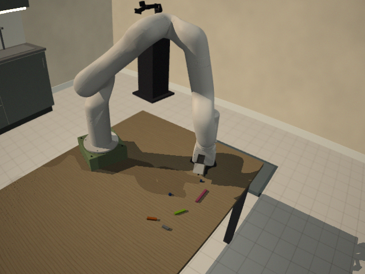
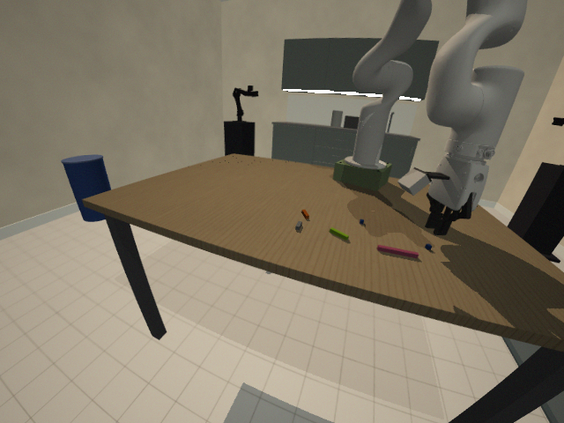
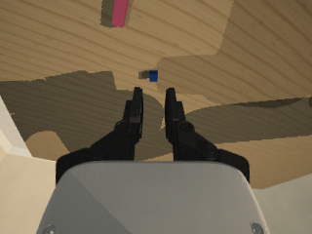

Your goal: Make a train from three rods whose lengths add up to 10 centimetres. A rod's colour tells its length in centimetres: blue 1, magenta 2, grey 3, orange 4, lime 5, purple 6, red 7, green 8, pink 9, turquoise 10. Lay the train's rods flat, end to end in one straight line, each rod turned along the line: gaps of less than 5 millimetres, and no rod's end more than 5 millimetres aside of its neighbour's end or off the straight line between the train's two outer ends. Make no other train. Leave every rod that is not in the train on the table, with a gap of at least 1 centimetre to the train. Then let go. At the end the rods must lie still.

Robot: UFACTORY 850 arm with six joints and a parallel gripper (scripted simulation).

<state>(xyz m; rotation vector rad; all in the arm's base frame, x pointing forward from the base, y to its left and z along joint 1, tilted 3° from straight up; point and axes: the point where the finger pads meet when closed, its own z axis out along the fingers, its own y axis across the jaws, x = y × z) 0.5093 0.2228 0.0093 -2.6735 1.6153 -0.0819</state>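
My gripper [image 3: 154,98] [image 2: 440,232] is open, its fingers partly apart with nothing between them, above the table. A small blue rod [image 1: 201,180] [image 2: 428,247] [image 3: 153,76] lies just ahead of the fingertips in the wrist view. A long pink rod [image 1: 201,196] [image 2: 397,251] [image 3: 120,12] lies beyond it. A second blue rod [image 1: 170,194] [image 2: 361,221] lies apart from the others. A lime rod [image 1: 179,211] [image 2: 338,233], an orange rod [image 1: 151,218] [image 2: 305,213] and a grey rod [image 1: 165,227] [image 2: 299,225] lie separately. No two rods touch.
The wooden table [image 1: 97,212] [image 2: 204,204] carries the arm's green base [image 1: 109,157] [image 2: 359,174]. The table's edge runs near the pink rod's outer side. The arm's shadow falls across the table around the near blue rod.
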